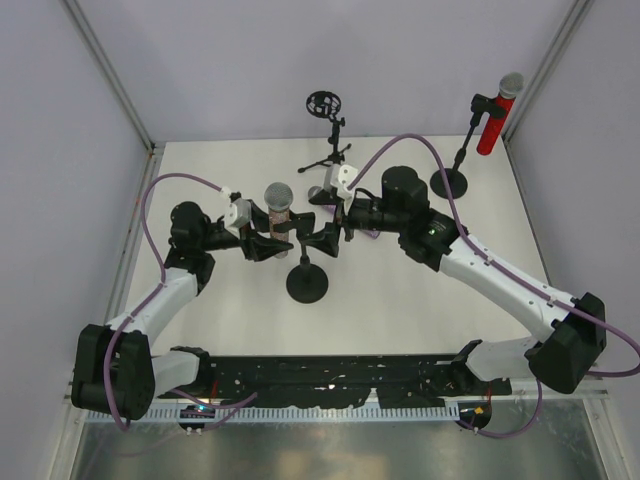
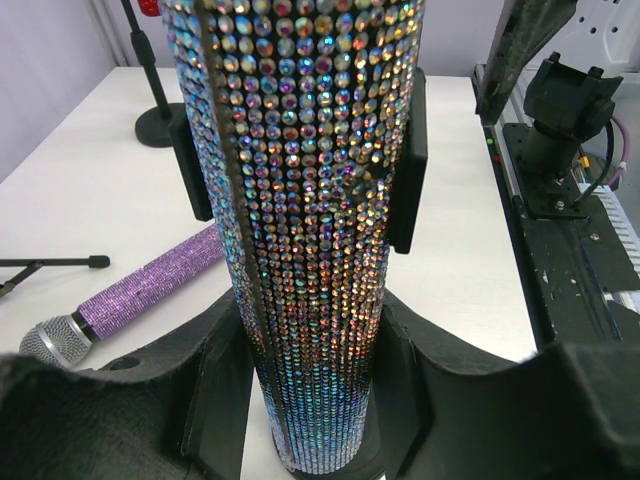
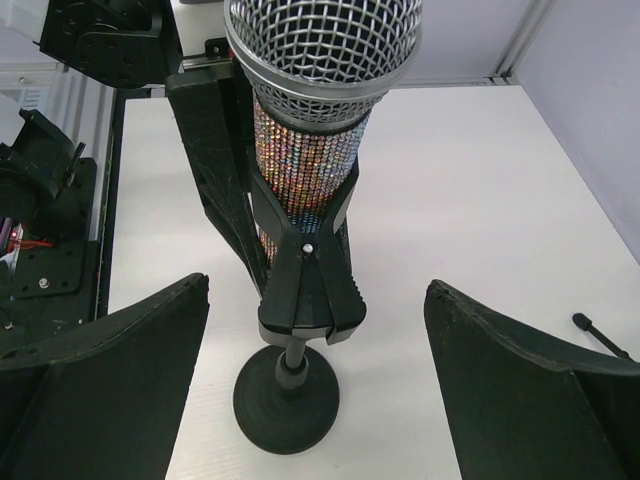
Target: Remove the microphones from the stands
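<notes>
Left gripper (image 1: pixel 268 243): we saw its jaws clamped on the sparkly microphone (image 2: pixel 310 220) body, left of centre.
Microphone: it stood upright in the stand (image 3: pixel 285 405) clip, mid-frame, mesh head up.
Right gripper (image 1: pixel 322 240): we found its jaws spread wide just right of the stand, holding nothing.

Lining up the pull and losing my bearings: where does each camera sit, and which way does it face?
Top external: above and behind the bases, looking down on the table; both arms show, left gripper and right gripper flanking the mic.
Left wrist: faces right, close on the mic's body; its own fingers clasp it.
Right wrist: faces left at the mic's head and clip; its own open fingers frame it.
Shared: all three see the mic.
</notes>
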